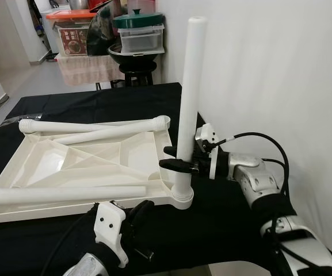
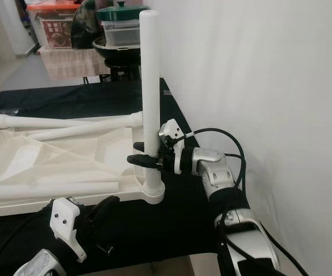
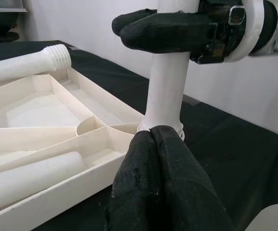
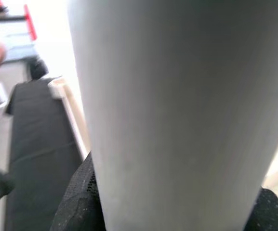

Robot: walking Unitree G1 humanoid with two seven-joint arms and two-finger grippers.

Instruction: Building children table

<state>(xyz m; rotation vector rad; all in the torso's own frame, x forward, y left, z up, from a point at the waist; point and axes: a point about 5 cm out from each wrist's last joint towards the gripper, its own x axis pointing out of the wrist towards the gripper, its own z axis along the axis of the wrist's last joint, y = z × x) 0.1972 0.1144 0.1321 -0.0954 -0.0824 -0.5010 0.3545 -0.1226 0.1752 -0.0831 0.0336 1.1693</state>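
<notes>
Standing upright in the near right corner socket of the tabletop (image 1: 85, 158) is one white leg (image 1: 187, 103); the tabletop lies upside down, ribs up, on a black cloth (image 1: 223, 224) over the work surface. Right gripper (image 1: 174, 158) reaches in from the robot's right with the forearm roughly level, its two black fingers clamped around the leg's lower part, a little above the socket collar. Right wrist view: leg very close, finger pads against it on both sides. Left gripper (image 1: 138, 211) sits low at the tabletop's near edge, just beside the same corner; in the left wrist view its fingers (image 3: 163, 187) are pressed together, tips at the base of the leg, holding nothing.

Three loose legs lie flat in the tray-like underside: one (image 1: 62, 195) along the near rim, one (image 1: 96, 125) along the far rim with a threaded end at its left tip, and a third (image 1: 102, 135) lying diagonal just beside it.

Beyond the table: stacked lidded containers (image 1: 138, 34) on a dark bowl, and a bin with a red lid (image 1: 71, 26); contents not legible.
</notes>
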